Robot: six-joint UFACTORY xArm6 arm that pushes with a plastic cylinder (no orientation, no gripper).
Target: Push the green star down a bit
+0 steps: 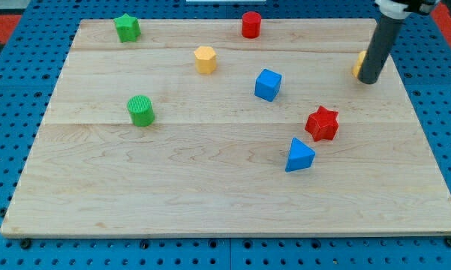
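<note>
The green star (126, 28) sits near the top left corner of the wooden board (210, 180). My tip (368, 79) is at the view's right, far from the green star, right beside a yellow block (358, 64) that the rod partly hides. The rod rises to the view's top right.
A red cylinder (251, 25) stands at the top middle. A yellow hexagon block (205, 59) and a blue cube (268, 85) lie in the upper middle. A green cylinder (141, 111) is at the left. A red star (322, 124) and a blue triangle (299, 155) lie right of centre.
</note>
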